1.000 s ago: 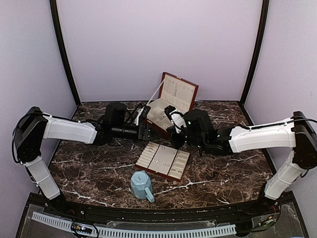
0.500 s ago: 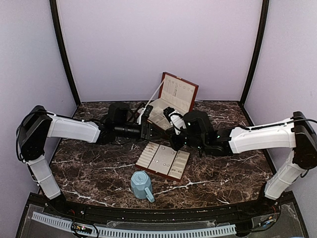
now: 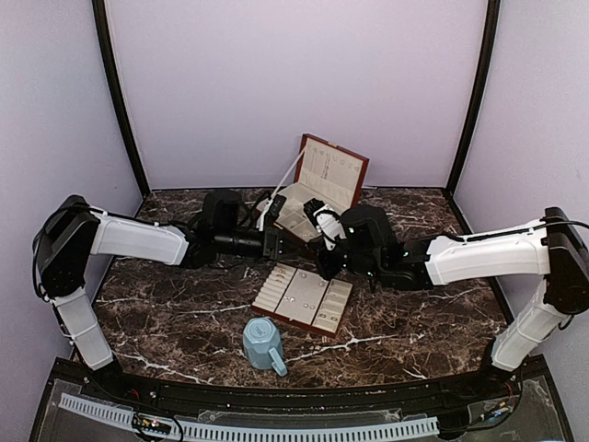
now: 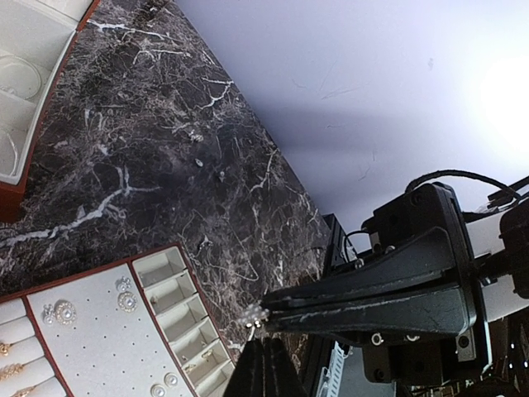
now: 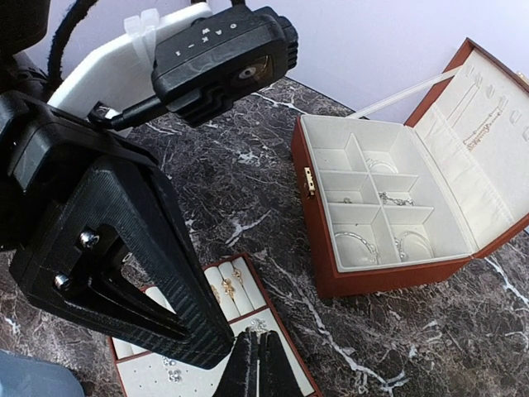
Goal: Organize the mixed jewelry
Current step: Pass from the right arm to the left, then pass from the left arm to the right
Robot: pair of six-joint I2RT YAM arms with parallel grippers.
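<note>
A tiny sparkly silver stud (image 4: 254, 317) hangs in the air above the tray (image 3: 276, 293), where both grippers meet tip to tip. My right gripper (image 5: 254, 337) is shut with the stud (image 5: 258, 327) at its fingertips. In the left wrist view it reaches in from the right. My left gripper (image 4: 258, 341) is shut too, pinching the stud's thin post from below. Other studs (image 4: 62, 312) sit on the tray's dotted pad, and gold rings (image 5: 225, 287) lie in its rolls. Silver bracelets (image 5: 357, 240) lie in the open box (image 5: 380, 277).
The brown box (image 3: 317, 184) stands open at the back, its lid up, right behind the two grippers. A light-blue mug (image 3: 264, 344) sits on the marble in front of the tray. Purple walls close in three sides.
My left gripper has slid a little to the right, up to the right gripper's tip, and closed its jaws there. The right arm has barely moved.
</note>
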